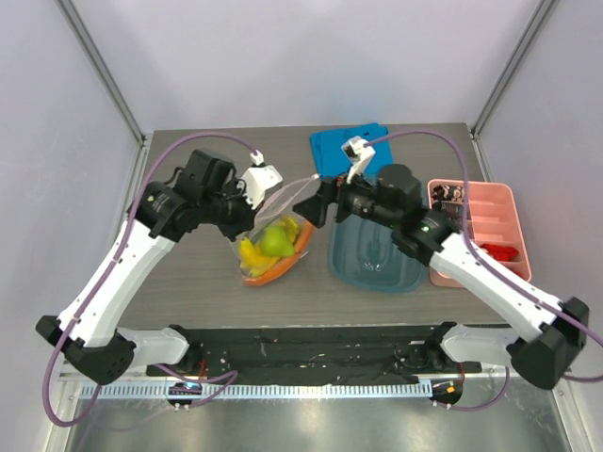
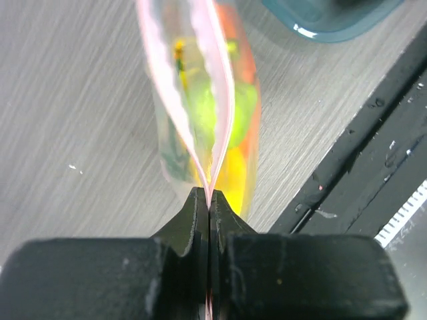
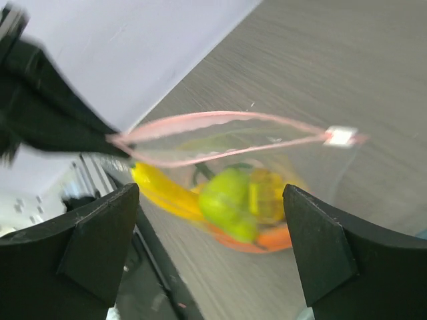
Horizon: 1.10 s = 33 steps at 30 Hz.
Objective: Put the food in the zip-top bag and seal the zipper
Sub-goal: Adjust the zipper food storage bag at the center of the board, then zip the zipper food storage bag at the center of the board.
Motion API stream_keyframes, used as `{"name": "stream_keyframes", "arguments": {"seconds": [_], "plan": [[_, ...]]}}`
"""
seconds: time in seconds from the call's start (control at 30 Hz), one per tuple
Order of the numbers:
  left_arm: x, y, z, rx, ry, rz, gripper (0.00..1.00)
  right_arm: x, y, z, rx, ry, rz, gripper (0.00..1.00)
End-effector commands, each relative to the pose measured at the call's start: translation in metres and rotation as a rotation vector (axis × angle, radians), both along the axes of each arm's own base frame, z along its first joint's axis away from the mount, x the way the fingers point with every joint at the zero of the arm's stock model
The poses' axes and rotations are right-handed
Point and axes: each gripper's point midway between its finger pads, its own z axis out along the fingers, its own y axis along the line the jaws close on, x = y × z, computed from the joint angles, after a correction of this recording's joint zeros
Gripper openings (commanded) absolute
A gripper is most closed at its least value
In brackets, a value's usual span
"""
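1. Left gripper (image 2: 209, 200): the fingers are pressed together and pinch one end of the zipper (image 2: 217, 100), the pink strip along the mouth of the bag (image 2: 167, 100). The pinch point itself is hidden between the finger pads.
2. Bag position: the bag extends straight ahead of the left fingertips and lies between the two grippers. In the overhead view its clear upper part is hard to trace against the table (image 1: 207, 292).
3. Right gripper (image 3: 210, 200): the fingers are spread wide and hold nothing. The bag mouth lies ahead of them, framed between the two fingers. Whether either finger touches the bag cannot be told.
4. Zipper state: the two pink edges stand apart in a long oval, so the mouth is unsealed. The white slider (image 3: 341, 137) sits at the end farthest from the left gripper.
5. Contents: a yellow banana (image 3: 163, 193), a green pear (image 3: 227, 200) and an orange carrot (image 3: 267, 240) lie low in the bag, below the mouth. All are blurred in both wrist views. A dark green smear beside the pear is too blurred to name.
6. Surroundings: a teal tub (image 1: 372, 273) lies under the right wrist, partly covered by the arm. A blue cloth (image 1: 344, 146) lies behind the right gripper, and a pink tray (image 1: 490, 212) lies outboard of the right arm. Both are partly hidden.
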Motion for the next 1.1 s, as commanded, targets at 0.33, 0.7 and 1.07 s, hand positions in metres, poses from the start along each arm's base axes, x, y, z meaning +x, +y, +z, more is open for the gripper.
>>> {"name": "stream_keyframes", "arguments": {"seconds": [0.33, 0.7, 1.07], "plan": [[-0.042, -0.002, 0.025, -0.181, -0.104, -0.439, 0.00, -0.076, -0.053, -0.039, -0.260, -0.689, 0.381, 0.91], [-0.049, -0.002, 0.019, -0.213, -0.070, -0.562, 0.00, -0.036, -0.062, -0.045, -0.260, -0.891, 0.169, 0.79], [-0.038, -0.001, 0.018, -0.253, -0.038, -0.535, 0.00, -0.022, -0.038, -0.028, -0.131, -0.902, 0.222, 0.62]]}}
